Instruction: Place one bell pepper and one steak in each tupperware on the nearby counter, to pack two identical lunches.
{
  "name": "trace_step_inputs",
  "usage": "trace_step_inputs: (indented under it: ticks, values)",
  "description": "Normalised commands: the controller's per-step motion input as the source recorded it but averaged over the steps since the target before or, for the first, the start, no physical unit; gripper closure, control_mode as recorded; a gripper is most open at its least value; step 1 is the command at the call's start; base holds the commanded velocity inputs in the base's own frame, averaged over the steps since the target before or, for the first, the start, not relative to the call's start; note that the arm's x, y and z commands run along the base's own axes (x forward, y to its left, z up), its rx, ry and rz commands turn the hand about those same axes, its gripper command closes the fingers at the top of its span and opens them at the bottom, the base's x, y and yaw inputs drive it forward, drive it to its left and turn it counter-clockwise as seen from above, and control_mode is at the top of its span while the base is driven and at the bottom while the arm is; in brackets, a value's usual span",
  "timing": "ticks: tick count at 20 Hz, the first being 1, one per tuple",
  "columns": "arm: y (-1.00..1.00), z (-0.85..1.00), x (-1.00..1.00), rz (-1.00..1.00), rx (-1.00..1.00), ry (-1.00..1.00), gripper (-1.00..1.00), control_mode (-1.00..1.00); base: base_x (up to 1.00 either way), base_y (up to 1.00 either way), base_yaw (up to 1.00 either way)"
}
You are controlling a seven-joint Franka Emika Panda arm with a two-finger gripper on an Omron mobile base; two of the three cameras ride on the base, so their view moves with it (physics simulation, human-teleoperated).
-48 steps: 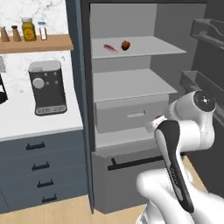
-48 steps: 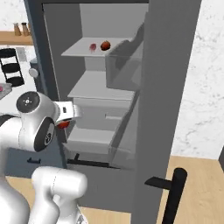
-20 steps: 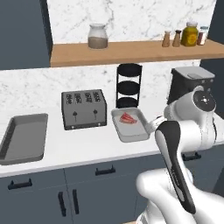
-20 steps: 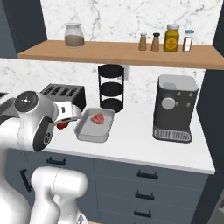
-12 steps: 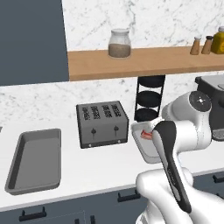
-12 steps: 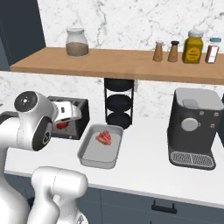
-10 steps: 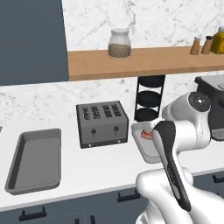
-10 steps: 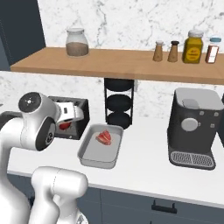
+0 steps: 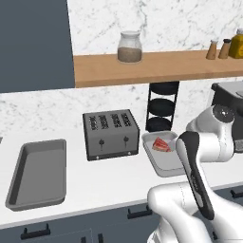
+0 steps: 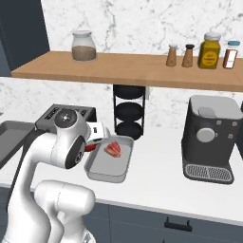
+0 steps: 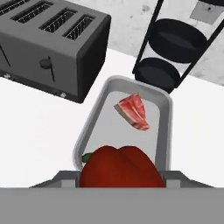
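- Hand view, item one: bell pepper (image 11: 120, 167), glossy deep red, lobed and rounded, a green stem nub at its left side. It sits between my finger tips at the bottom of the picture, my gripper (image 11: 119, 177) closed partway onto its flanks, so I have hold of it. It hangs over the near end of the tupperware (image 11: 162, 127).
- Handling, as I judge it: light, firm-walled but hollow, with a slick skin. The hold across the widest lobes suits it best; a pinch near the tapered end would likely let it squirt out. Moderate pressure only.
- Item two: steak (image 11: 133, 111), a small flat wedge of pink-red meat with pale streaks, lying in the far half of the same tupperware, apart from the pepper. Probably soft, limp and tacky; best taken across its narrow width.
- Item three: that tupperware, shallow grey tray with flared rim, no lid, on the white counter (image 11: 39, 127) just beside the dark four-slot toaster (image 11: 50, 41) and in front of a black tiered stand (image 11: 177, 48).
- Left base view: a second tupperware (image 9: 35, 173), larger, on the far side of the toaster, holding nothing that I can see.
- Right base view: a red glimpse at my gripper (image 10: 92, 146), at the tray's near-left rim.
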Motion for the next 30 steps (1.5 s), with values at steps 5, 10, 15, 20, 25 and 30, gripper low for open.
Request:
trace_step_inputs:
  ticks: [5,10,15,20,25,30]
  values:
    - [0.00,-0.88,0.03,0.00,-0.01,0.00,1.00,-1.00,0.00,0.00,0.00]
    - [0.00,-0.57,0.10,0.00,0.00,0.00,1.00,-1.00,0.00,0.00,0.00]
    - [0.00,-0.49,0.19,0.00,0.00,-0.02,1.00,-1.00,0.00,0.00,0.00]
    - [0.00,-0.41,0.29,0.00,0.00,-0.01,1.00,-1.00,0.00,0.00,0.00]
    - [-0.04,-0.30,0.31,0.00,0.00,0.00,1.00,-1.00,0.00,0.00,0.00]
    - [-0.04,-0.26,0.33,0.00,0.00,0.00,1.00,-1.00,0.00,0.00,0.00]
